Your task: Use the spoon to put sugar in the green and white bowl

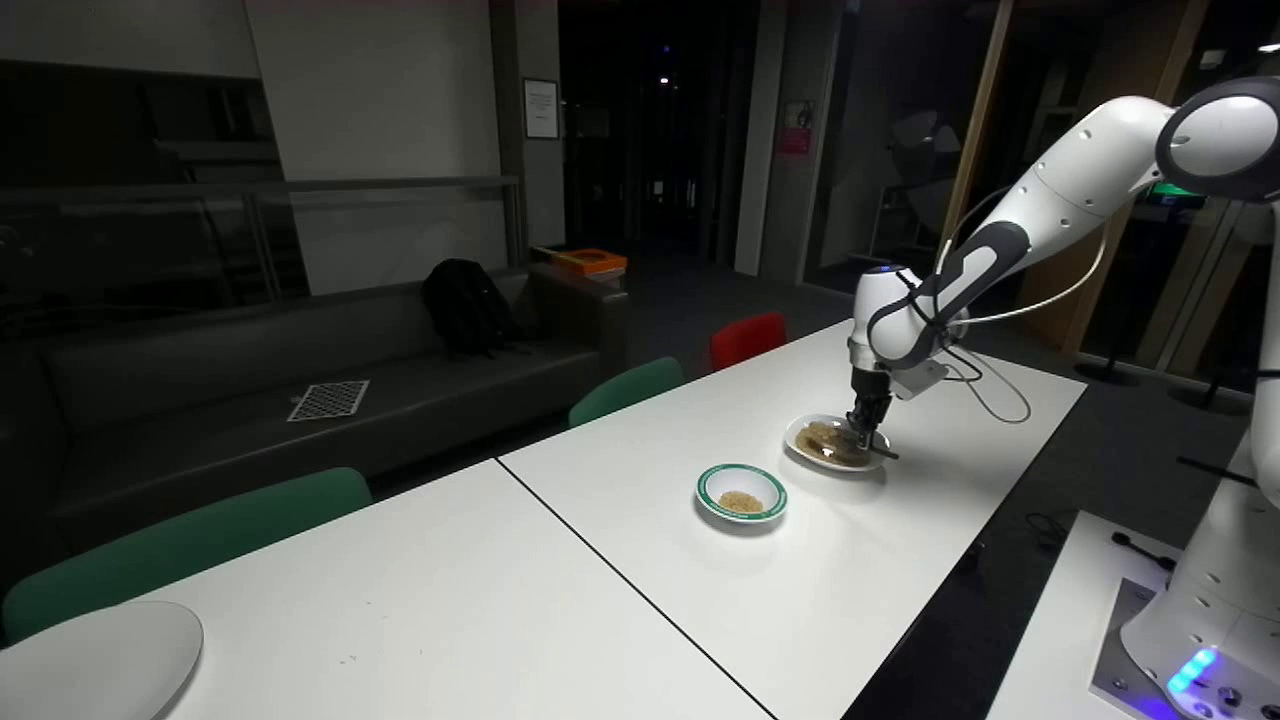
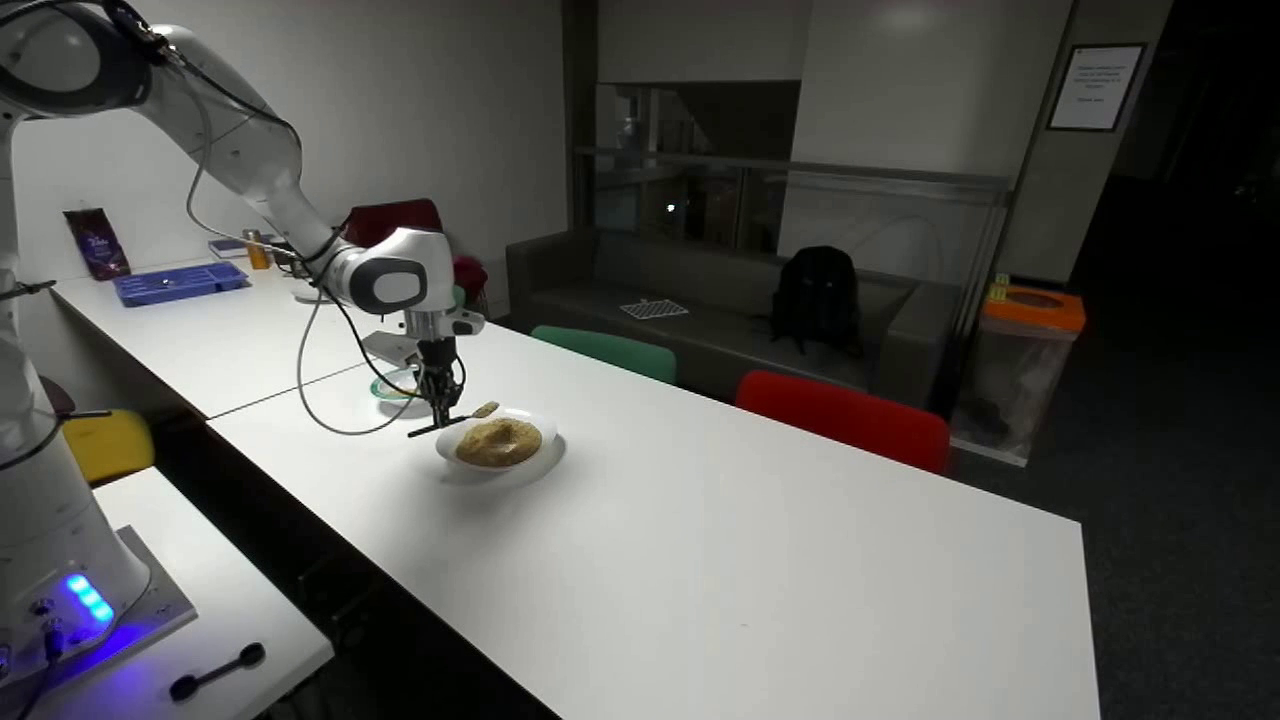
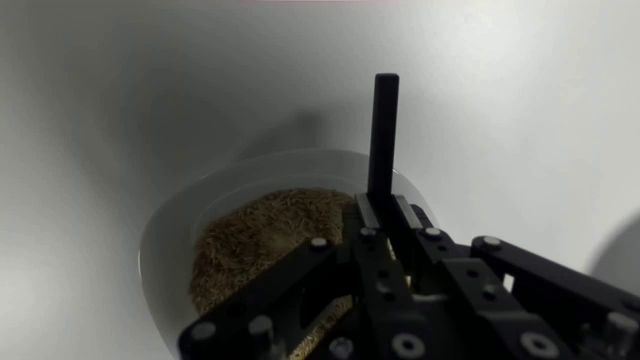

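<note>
My gripper point(image 1: 866, 438) is shut on the dark handle of the spoon point(image 2: 432, 429). In the wrist view the gripper point(image 3: 386, 206) grips the spoon handle point(image 3: 384, 135), which sticks out past the fingertips. In an exterior view the spoon's head carries a small heap of grains above the white dish point(image 2: 546, 428). This dish holds a large brownish-tan heap of grains, the sugar point(image 2: 500, 445), also in the wrist view point(image 3: 275, 225). The green and white bowl point(image 1: 728, 482) stands beside the dish with a small tan heap point(image 1: 741, 502) inside. It is partly hidden in an exterior view point(image 2: 381, 391).
The white table point(image 1: 600, 460) has a seam across it. A pale plate point(image 1: 100, 660) lies at the far end. A blue tray point(image 2: 180, 284) and a dark packet point(image 2: 97, 243) stand farther along. Green point(image 2: 605, 352) and red point(image 2: 845, 418) chairs line one edge.
</note>
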{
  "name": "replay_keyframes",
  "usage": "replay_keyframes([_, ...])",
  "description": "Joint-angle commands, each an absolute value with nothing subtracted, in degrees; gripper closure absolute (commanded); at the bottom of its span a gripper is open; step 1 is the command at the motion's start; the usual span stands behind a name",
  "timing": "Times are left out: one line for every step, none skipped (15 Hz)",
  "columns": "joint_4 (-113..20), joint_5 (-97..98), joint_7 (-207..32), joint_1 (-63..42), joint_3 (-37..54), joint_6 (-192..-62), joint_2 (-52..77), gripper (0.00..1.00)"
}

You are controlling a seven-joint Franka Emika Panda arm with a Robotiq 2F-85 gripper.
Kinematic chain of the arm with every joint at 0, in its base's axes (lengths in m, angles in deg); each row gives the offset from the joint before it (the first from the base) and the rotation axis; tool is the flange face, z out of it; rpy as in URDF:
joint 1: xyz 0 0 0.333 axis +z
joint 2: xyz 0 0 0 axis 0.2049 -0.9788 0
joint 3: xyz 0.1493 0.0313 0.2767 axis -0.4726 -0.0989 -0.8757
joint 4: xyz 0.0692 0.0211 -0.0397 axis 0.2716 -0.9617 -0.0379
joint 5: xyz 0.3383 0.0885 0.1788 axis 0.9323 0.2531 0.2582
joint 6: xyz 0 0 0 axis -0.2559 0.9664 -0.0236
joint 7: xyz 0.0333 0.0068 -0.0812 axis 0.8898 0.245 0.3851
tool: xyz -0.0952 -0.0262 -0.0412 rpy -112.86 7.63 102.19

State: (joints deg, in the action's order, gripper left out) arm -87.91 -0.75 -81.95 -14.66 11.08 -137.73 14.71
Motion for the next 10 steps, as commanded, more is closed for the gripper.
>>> replay_keyframes([-87.6, -1.0, -82.5, -14.8, 10.2, -134.2, 17.2, 0.97])
replay_keyframes([-87.4, -0.8, -82.3, -14.9, 10.1, -133.7, 17.3, 0.97])
replay_keyframes([-87.3, -0.6, -82.1, -15.1, 10.0, -133.4, 17.5, 0.97])
replay_keyframes([-87.2, -0.4, -81.9, -15.2, 10.0, -133.3, 17.6, 0.97])
replay_keyframes([-87.2, -0.2, -81.6, -15.4, 10.0, -133.5, 17.9, 0.97])
replay_keyframes([-87.4, 0.1, -81.3, -15.6, 10.0, -133.7, 18.2, 0.97])
replay_keyframes([-87.6, 0.4, -81.0, -15.8, 10.0, -134.0, 18.7, 0.97])
replay_keyframes([-87.9, 0.5, -80.9, -16.0, 10.1, -134.6, 19.1, 0.97])
replay_keyframes([-87.1, -0.5, -82.0, -15.4, 10.0, -135.8, 16.5, 0.88])
replay_keyframes([-87.1, -0.5, -82.0, -15.5, 10.1, -135.8, 16.8, 0.88])
